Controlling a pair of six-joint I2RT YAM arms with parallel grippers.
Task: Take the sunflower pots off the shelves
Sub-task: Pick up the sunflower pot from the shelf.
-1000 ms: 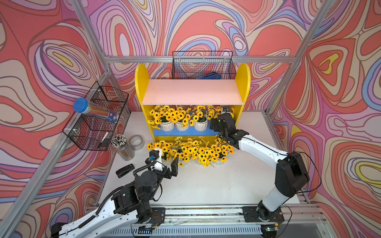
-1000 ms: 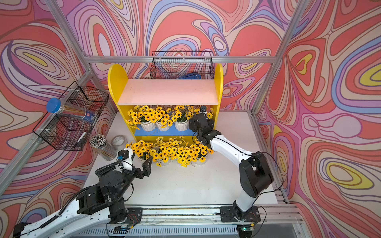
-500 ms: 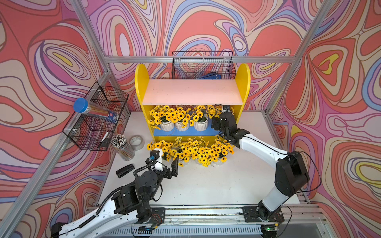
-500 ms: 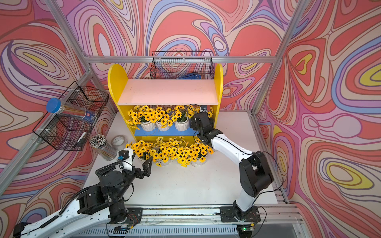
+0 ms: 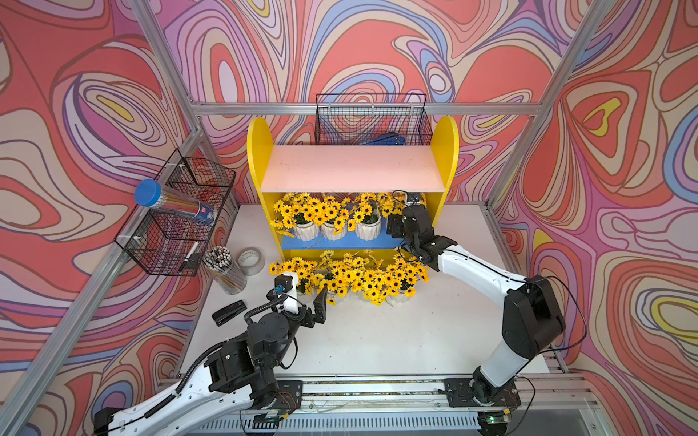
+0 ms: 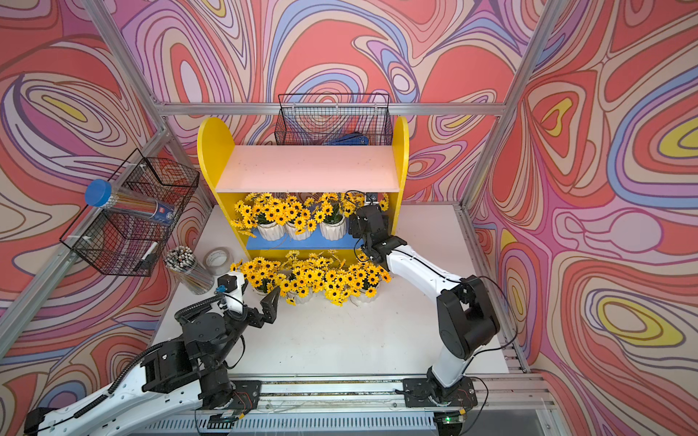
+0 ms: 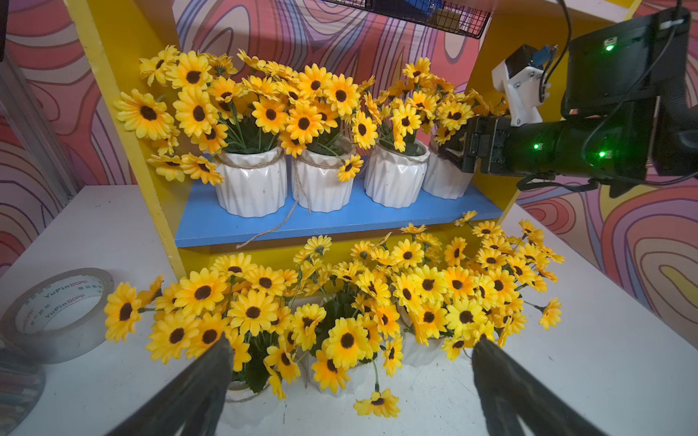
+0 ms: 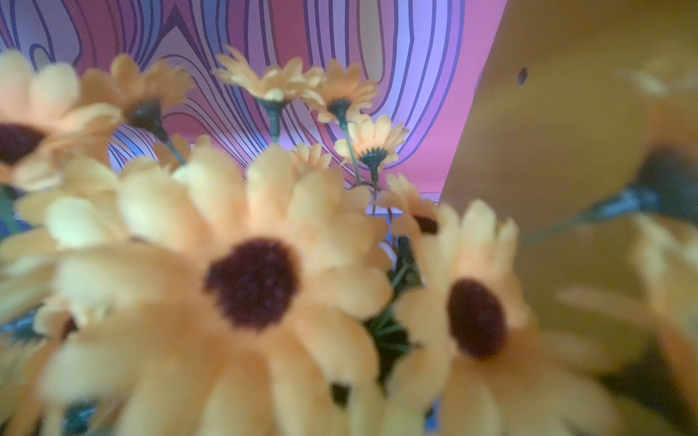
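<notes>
Left wrist view only: 4th shelf pot (image 7: 444, 185) at the right claw (image 7: 448, 148).

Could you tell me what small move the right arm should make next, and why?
Probably close the right gripper firmly on the rightmost pot before pulling back: it sits at that pot's rim on the blue shelf, and a firm grip isn't visible yet.
</notes>
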